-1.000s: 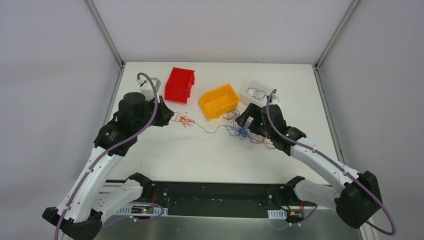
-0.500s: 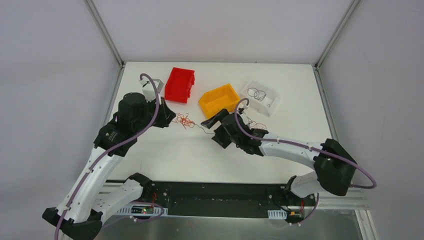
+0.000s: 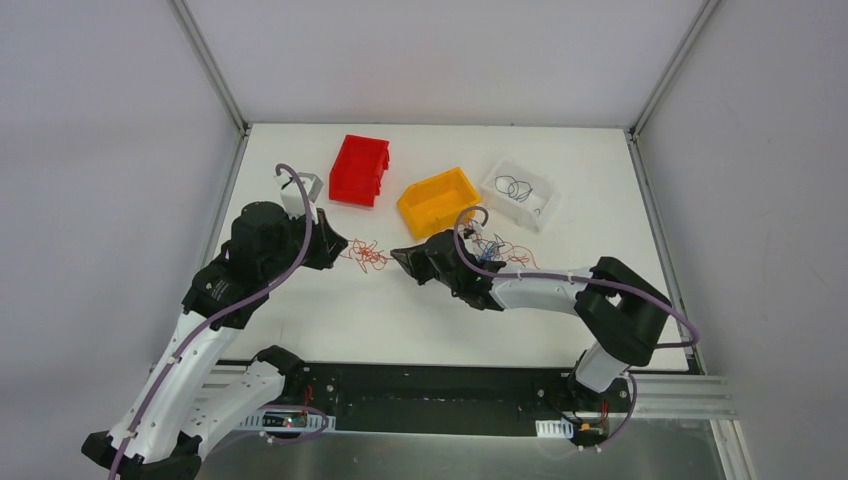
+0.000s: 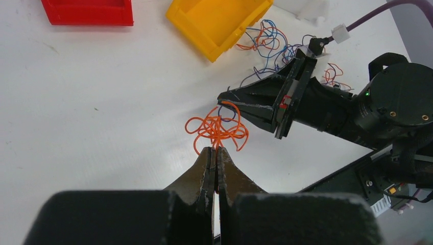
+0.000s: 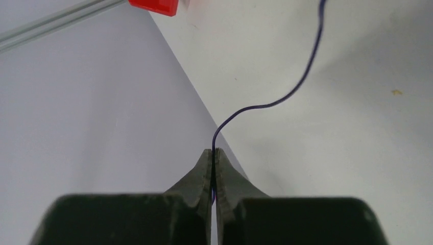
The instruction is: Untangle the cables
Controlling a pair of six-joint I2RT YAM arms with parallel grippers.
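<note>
The orange cables, near the yellow bin, are pinched by the left tool; a dark cable from that knot is nipped by the closed right tool. A slow, steady parting is called for.

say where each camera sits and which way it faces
Top external: above and behind, looking down at the table; left arm and right arm show.
Left wrist: on the left arm, facing the orange cable tangle the left hand pinches; right hand beyond.
Right wrist: low, facing the wall; right hand shut on a dark cable.
Shared: red bin, all three.
</note>
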